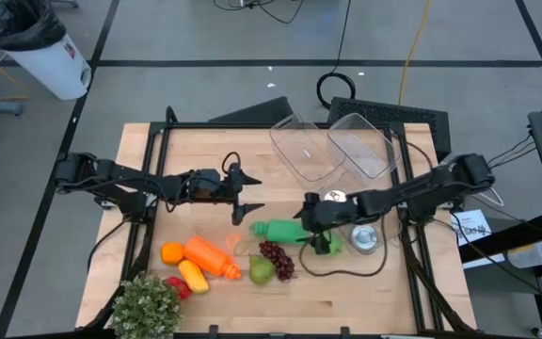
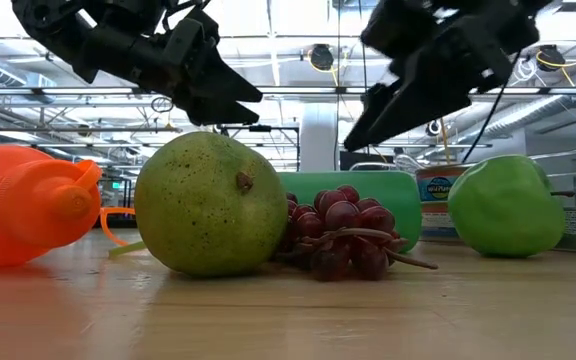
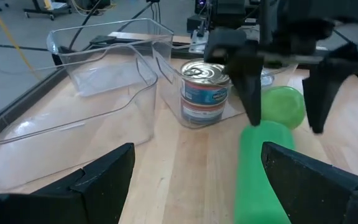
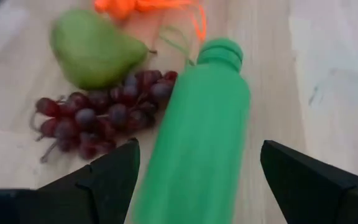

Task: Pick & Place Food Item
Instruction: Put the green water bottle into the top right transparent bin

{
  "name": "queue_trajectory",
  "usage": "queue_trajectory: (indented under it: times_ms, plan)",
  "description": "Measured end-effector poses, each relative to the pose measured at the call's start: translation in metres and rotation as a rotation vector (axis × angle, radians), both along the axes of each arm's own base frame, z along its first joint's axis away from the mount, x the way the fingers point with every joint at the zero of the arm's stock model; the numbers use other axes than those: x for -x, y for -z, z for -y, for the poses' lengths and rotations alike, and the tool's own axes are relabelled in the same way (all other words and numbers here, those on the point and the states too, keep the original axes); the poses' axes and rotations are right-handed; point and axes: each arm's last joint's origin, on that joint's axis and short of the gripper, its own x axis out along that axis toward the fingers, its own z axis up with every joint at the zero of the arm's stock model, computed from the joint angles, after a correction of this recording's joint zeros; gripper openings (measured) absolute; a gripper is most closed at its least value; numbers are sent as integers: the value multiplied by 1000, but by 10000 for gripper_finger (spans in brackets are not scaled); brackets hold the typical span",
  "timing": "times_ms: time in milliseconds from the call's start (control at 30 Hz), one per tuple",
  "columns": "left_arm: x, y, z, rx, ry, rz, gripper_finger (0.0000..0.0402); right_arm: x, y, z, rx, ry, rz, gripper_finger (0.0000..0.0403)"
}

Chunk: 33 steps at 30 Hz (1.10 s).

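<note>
**Right jaws poised over the green bottle**

At the lower left of the high view a small potted plant (image 1: 146, 306) stands on the tabletop (image 1: 205, 141), with an orange bottle (image 1: 211, 256), an orange fruit (image 1: 171, 252) and a yellow piece (image 1: 192, 275) just to its right. Above them, left of centre, the left gripper (image 1: 248, 196) hangs with its jaws spread wide and nothing between them; that arm looks to be waiting.

Moving right, a green pear (image 1: 261, 270) lies beside a bunch of grapes (image 1: 278, 259), the grapes touching the side of a green bottle (image 1: 284, 231) that lies flat with its cap toward the left. A green pepper-like fruit (image 1: 328, 243) sits at the bottle's far end, and a tin can (image 1: 364, 238) stands just beyond. Two clear containers (image 1: 332, 146) sit at the upper middle-right edge.

The right gripper (image 4: 197, 163) is directly over the bottle's body, jaws apart, one on each side of it, not yet clamped; the low view shows them clear above it.

Which food item is meant is not clear; the bottle is what the jaws straddle. To do this step well, I judge the gripper should come straight down, keeping the bottle centred, and close across its width rather than its length. The grapes pressed against one side are the risk: a finger could snag them or roll the bottle.
</note>
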Motion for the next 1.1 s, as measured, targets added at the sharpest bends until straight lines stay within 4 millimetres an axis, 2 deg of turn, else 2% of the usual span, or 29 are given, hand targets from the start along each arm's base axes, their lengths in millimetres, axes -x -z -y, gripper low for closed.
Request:
queue_trajectory:
  times_ms: [200, 367, 600, 767, 967, 1100]
  plan:
    - [0, 0, -1, 3, -5, 0, 351, -20, 15, -4, 22, 13, -194, 314]
    - [0, 0, -1, 3, -8, -1, 351, -34, 20, -1, 5, 4, -245, 313]
    - [0, 1, -1, 3, -13, -7, 351, -39, 37, 19, -101, 41, -339, 290]
    - [0, 1, -1, -3, -12, -7, 351, -41, 48, 24, -95, 54, -373, 277]
    - [0, 1, -1, -4, -12, -8, 351, -44, 48, 24, -50, 8, -334, 281]
    - [0, 1, -1, -5, -11, -8, 351, -44, 48, 23, -37, -5, -327, 244]
